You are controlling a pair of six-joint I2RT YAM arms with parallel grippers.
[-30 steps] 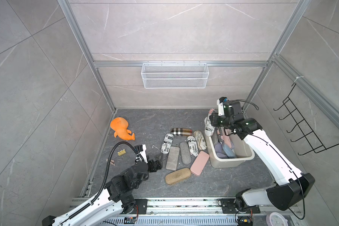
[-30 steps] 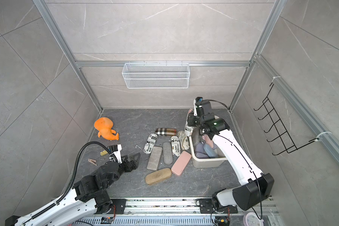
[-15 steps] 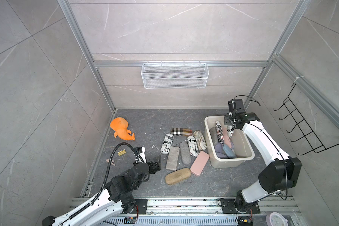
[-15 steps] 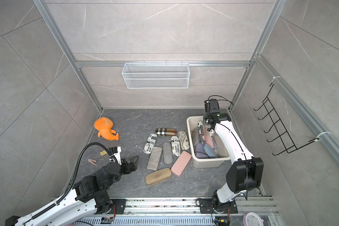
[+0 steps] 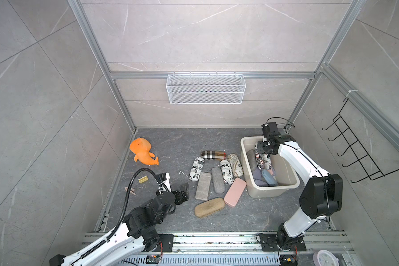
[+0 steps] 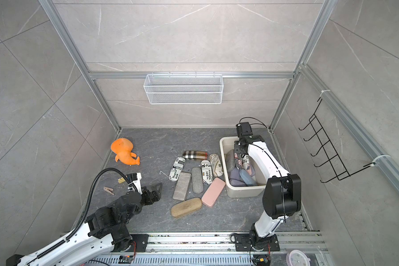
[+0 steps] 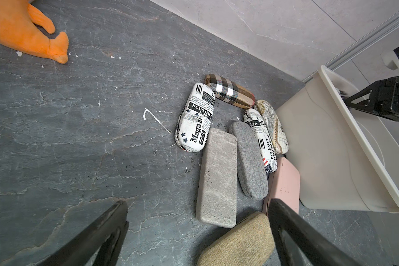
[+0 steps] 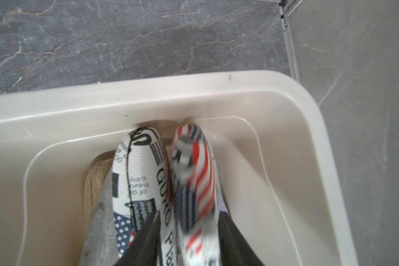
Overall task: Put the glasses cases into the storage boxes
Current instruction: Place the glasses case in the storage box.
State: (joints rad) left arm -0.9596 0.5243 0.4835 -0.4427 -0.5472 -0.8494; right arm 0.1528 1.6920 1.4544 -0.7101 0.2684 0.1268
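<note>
Right gripper (image 8: 188,216) shifted into tub (image 8: 194,92) | striped case (image 8: 194,161) blurred, grip unclear | left gripper (image 7: 197,202) spread

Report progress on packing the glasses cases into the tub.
Done: several cases lie in the tub. In hand: a flag-striped case sits between the jaws of the right gripper inside the tub, grip unclear. Remaining: eight floor cases; the left gripper hovers open nearby.
</note>
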